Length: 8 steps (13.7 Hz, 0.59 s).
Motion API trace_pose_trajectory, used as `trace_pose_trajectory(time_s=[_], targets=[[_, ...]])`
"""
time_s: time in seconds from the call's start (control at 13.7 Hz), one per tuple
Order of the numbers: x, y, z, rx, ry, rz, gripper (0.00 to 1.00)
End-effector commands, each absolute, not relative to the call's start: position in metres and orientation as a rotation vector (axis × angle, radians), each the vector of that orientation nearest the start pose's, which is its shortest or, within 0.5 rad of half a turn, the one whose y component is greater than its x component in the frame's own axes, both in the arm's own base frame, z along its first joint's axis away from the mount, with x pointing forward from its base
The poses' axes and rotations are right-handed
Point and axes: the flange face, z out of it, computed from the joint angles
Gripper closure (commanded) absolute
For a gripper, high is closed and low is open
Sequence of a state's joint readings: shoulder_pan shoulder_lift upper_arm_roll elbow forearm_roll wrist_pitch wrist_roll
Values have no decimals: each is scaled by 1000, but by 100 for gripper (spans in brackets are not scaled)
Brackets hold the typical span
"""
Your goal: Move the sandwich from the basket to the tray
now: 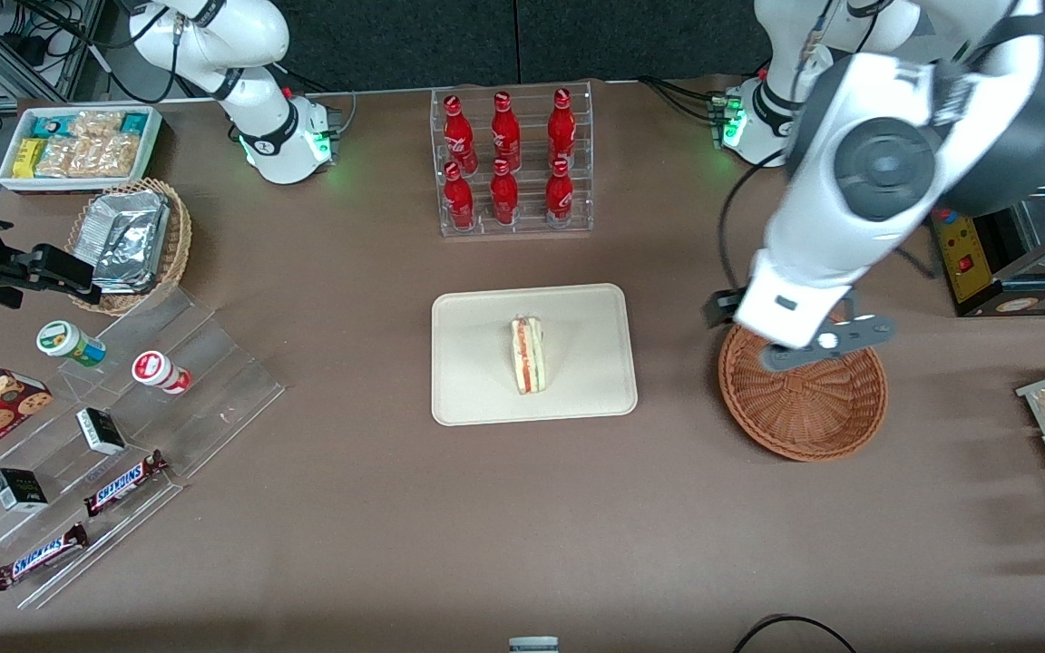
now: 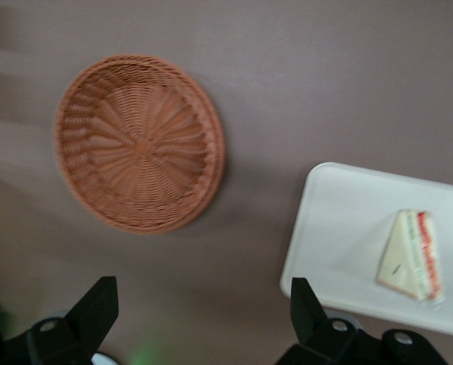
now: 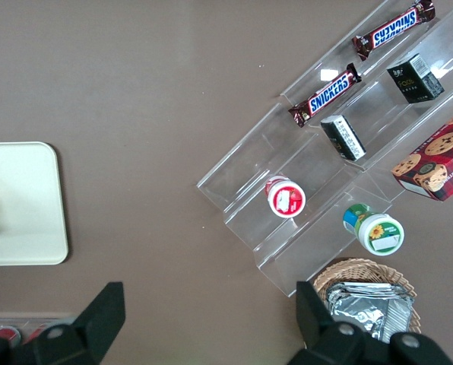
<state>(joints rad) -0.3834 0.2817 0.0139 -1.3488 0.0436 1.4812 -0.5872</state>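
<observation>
At the centre of the front view, the sandwich (image 1: 529,355) stands on its edge on the cream tray (image 1: 473,399), filling stripe facing the camera; the placing looks done. Right of centre in that frame, the round basket (image 1: 808,413) sits empty, and the left arm's gripper (image 1: 826,343) hangs above its upper rim, fingers (image 2: 96,306) spread wide and carrying nothing. What remains, by the look of it, is a clean retreat: best to lift straight up with the jaws apart, staying clear of the wicker rim below. The sandwich lies well apart from the gripper, off toward the table's middle, with bare table between tray and basket
</observation>
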Motion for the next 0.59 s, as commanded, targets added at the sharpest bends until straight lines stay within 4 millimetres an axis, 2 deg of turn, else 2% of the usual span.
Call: trace_pose_trajectory(time_s=[0.0, 0.29, 0.51], targets=[[580, -186, 569, -3025, -265, 203, 0], [571, -129, 596, -3061, -133, 252, 0], [549, -77, 620, -3093, 14, 280, 0]])
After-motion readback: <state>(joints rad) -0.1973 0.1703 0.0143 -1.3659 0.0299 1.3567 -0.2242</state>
